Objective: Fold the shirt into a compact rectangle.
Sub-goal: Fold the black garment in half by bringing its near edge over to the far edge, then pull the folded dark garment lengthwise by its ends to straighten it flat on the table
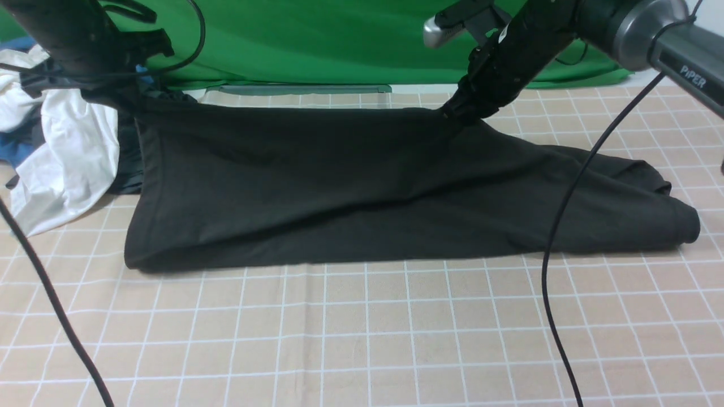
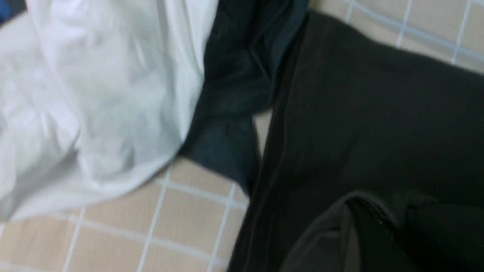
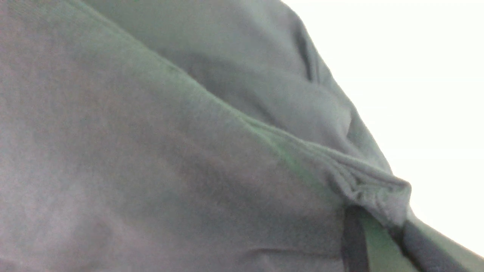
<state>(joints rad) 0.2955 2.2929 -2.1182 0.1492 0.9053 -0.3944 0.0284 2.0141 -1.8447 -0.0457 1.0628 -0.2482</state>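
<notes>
The shirt (image 1: 362,186) was strung lengthwise left-to-right, upper edge clamped in left jaws and right jaws, remainder draped on the tabletop (image 1: 362,339).

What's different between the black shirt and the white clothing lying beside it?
The black shirt is dark; the white garment is bright. The black shirt hangs stretched between the left gripper and the right gripper, both shut on its top edge, its lower part on the table; the white garment lies crumpled in a heap, held by neither. Both are soft cloth on the checked table.
</notes>
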